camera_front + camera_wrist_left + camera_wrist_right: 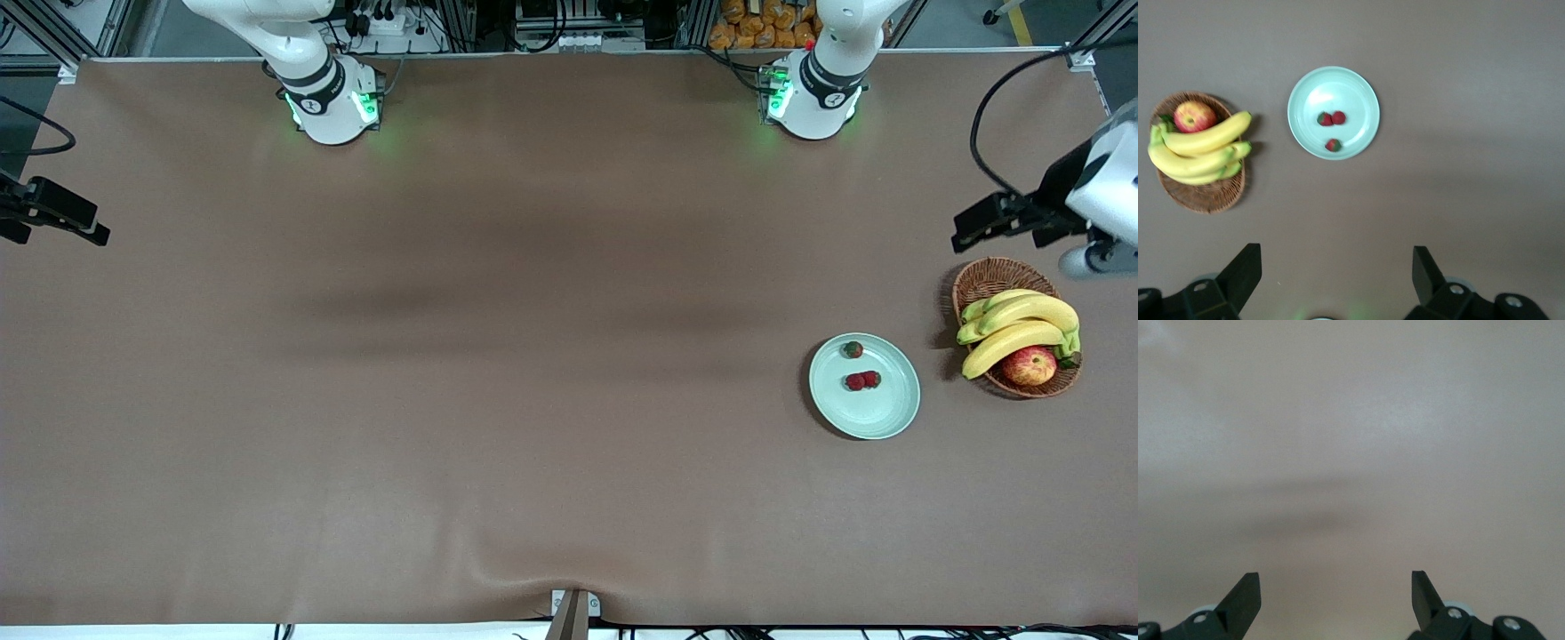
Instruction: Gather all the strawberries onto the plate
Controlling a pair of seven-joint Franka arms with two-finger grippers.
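High over table (498, 427), near basket (1201, 193), left gripper (1337, 273) spread wide, holds nothing. Right gripper (1336, 597) over bare table at right arm's end, also spread, empty. Three strawberries (862, 380) lie in plate (889, 418), beside basket.

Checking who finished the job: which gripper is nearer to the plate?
Left. The left gripper hangs open above the table at the left arm's end, by the basket beside the plate. The right gripper waits open at the right arm's end.
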